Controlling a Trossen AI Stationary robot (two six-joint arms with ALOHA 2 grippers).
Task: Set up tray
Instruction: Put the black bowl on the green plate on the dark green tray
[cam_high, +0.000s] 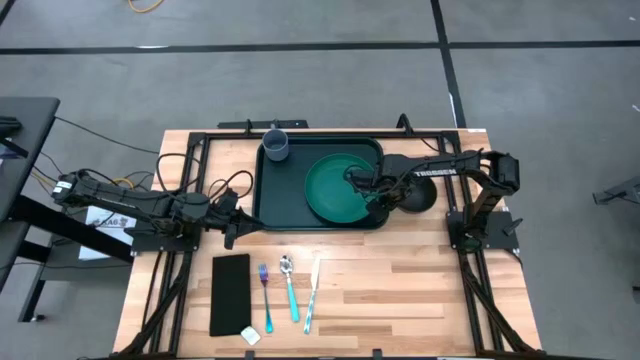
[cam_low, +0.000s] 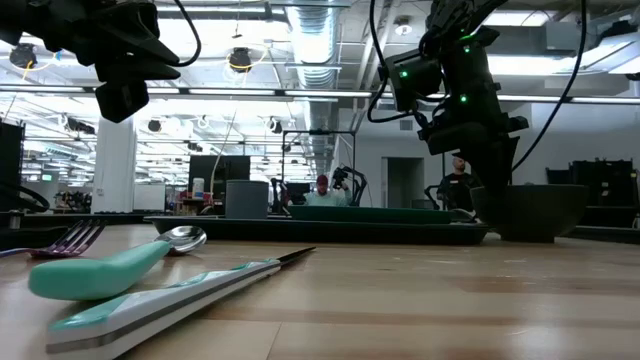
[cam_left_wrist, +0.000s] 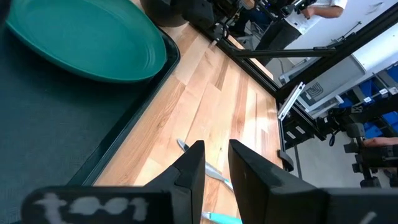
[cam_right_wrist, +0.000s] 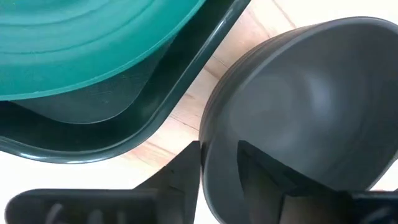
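Note:
The dark green tray (cam_high: 275, 200) lies on the far middle of the table. The round green plate (cam_high: 340, 188) lies in it, and a grey cup (cam_high: 275, 146) stands in its far left corner. A dark bowl (cam_high: 415, 195) stands on the table at the tray's right edge. My right gripper (cam_right_wrist: 217, 149) is open at the bowl's tray-side rim (cam_right_wrist: 204, 155), with one finger (cam_right_wrist: 186, 168) outside the wall and one finger (cam_right_wrist: 261, 171) inside. My left gripper (cam_high: 232, 225) waits, open, off the tray's near left corner.
Near the front edge lie a black napkin (cam_high: 230, 293), a fork (cam_high: 265, 285), a spoon (cam_high: 290, 290), a knife (cam_high: 312, 295) and a small white item (cam_high: 250, 336). Bare wood stretches to the right of the cutlery. People show in the room beyond the table.

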